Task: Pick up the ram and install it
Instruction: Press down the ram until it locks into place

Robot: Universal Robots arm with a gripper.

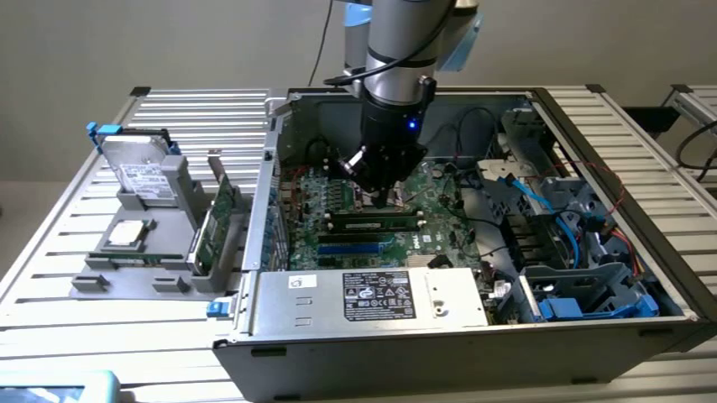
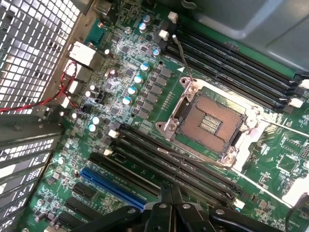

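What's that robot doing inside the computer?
A robot arm is reaching down into an open computer case. Its gripper is shut and sits low over the green motherboard, right by a ram stick lying in one of the slots. Beside it is the empty processor socket. More parts wait in a grey holder outside the case.

1. One open computer case (image 1: 448, 336);
2. One motherboard (image 2: 145, 63), with one bare CPU socket (image 2: 210, 121) and one blue slot (image 2: 113, 188);
3. One ram (image 1: 375, 224) seated in a slot;
4. One gripper (image 1: 381, 197);
5. One hard drive (image 1: 140, 172) outside the case.
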